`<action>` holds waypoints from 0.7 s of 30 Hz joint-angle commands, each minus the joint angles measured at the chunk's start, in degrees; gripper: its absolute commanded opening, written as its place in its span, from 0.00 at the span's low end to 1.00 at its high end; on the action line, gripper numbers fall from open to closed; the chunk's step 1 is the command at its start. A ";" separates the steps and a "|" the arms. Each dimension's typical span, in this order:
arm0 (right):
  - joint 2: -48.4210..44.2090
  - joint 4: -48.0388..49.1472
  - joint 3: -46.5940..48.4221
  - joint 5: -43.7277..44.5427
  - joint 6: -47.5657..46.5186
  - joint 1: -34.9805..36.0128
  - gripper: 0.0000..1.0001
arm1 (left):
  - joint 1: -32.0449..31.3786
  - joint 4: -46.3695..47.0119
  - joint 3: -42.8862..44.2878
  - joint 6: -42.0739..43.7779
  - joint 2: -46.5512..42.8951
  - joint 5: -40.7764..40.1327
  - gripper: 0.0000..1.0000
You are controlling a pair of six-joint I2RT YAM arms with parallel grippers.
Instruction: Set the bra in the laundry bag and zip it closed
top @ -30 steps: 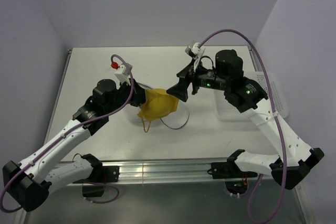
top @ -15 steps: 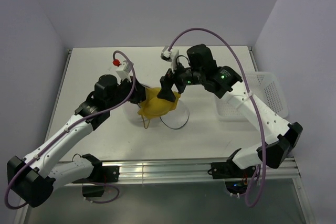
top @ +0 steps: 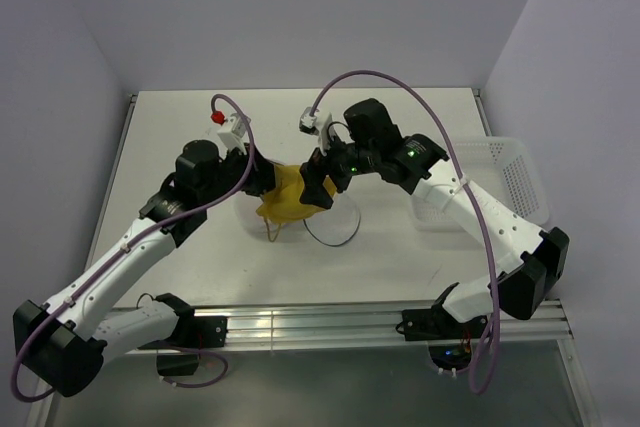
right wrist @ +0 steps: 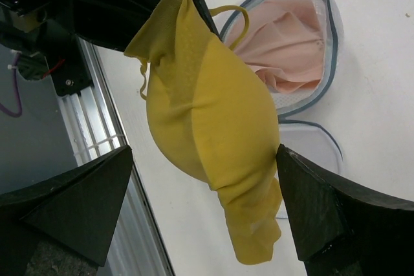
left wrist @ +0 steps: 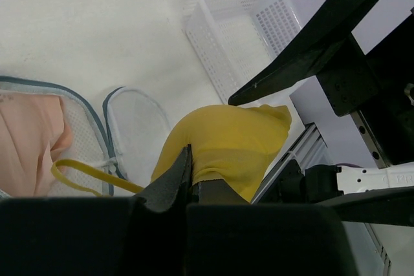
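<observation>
A yellow bra (top: pixel 283 197) hangs above the table with my left gripper (top: pixel 262 179) shut on its upper edge. In the left wrist view the fabric (left wrist: pixel 226 140) bulges out just past the closed jaws (left wrist: pixel 191 159). My right gripper (right wrist: pixel 204 153) is open, with one finger on each side of the hanging cup (right wrist: pixel 213 95). Its right finger touches the cloth and the left one stands apart. The laundry bag (right wrist: pixel 294 27) lies unzipped on the table below, pink fabric inside. Its round mesh lid (top: pixel 335 225) is flipped out beside it.
A white lattice basket (top: pixel 510 182) stands at the right edge of the table, also in the left wrist view (left wrist: pixel 239 30). The metal rail (top: pixel 320 325) runs along the near edge. A yellow strap (left wrist: pixel 84 179) dangles over the bag's rim.
My right arm has come down to the bra, jaws open around the hanging cup. The left gripper has kept its hold almost in place.
</observation>
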 commanded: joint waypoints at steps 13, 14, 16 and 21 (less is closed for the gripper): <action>-0.92 2.90 -2.34 0.08 2.09 0.78 0.73 | 0.81 0.72 5.18 -0.07 -1.81 3.45 0.00; -1.10 3.25 -2.51 -0.18 2.18 0.87 0.70 | 0.81 0.64 5.62 -0.07 -1.80 3.54 0.00; -1.63 3.60 -2.78 -0.18 2.53 0.69 0.56 | 0.81 0.55 5.80 -0.16 -1.54 3.89 0.00; -2.94 4.57 -3.22 0.43 3.32 0.78 0.25 | 0.81 0.11 6.41 0.36 -1.80 3.01 0.06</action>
